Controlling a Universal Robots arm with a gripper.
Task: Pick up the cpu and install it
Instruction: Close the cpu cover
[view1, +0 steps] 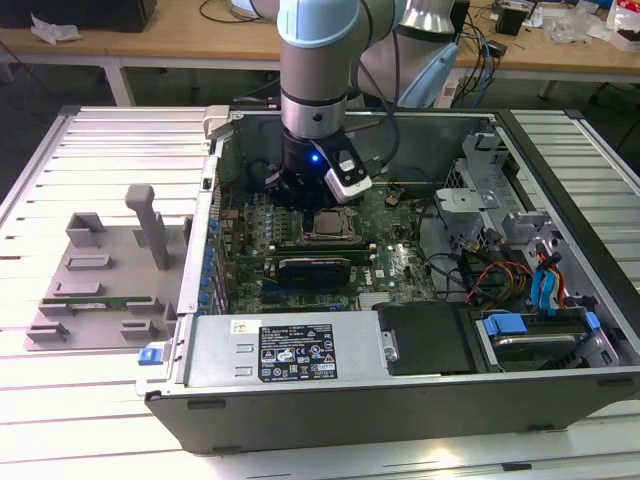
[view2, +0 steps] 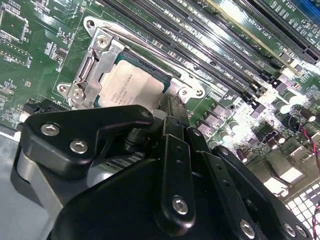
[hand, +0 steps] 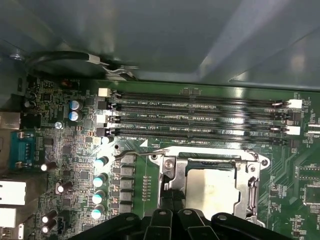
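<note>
Blocks of grey plastic (view1: 100, 285) sit on the white slatted table (view1: 60, 150) at the exterior view's left, just outside the open computer case (view1: 420, 400). Next I see the green motherboard (view1: 400, 265) lying flat in the bottom of the case. My robot arm (view1: 315, 70) reaches straight down over the middle of it. The gripper (view1: 318, 205) hangs low above the board, right by the cpu (view1: 328, 224). The cpu lies flat in its socket, with a shiny metal frame (view2: 92, 65) all around it. In the second wrist view the black gripper is close by one edge of that frame, and the cpu's grey top is bare. The jaws are closed. Long black memory slots (hand: 200, 112) run beside the socket. At the exterior view's right, red and yellow wires (view1: 500, 272) and blue clips (view1: 545, 285) sit in the corner of the case.
</note>
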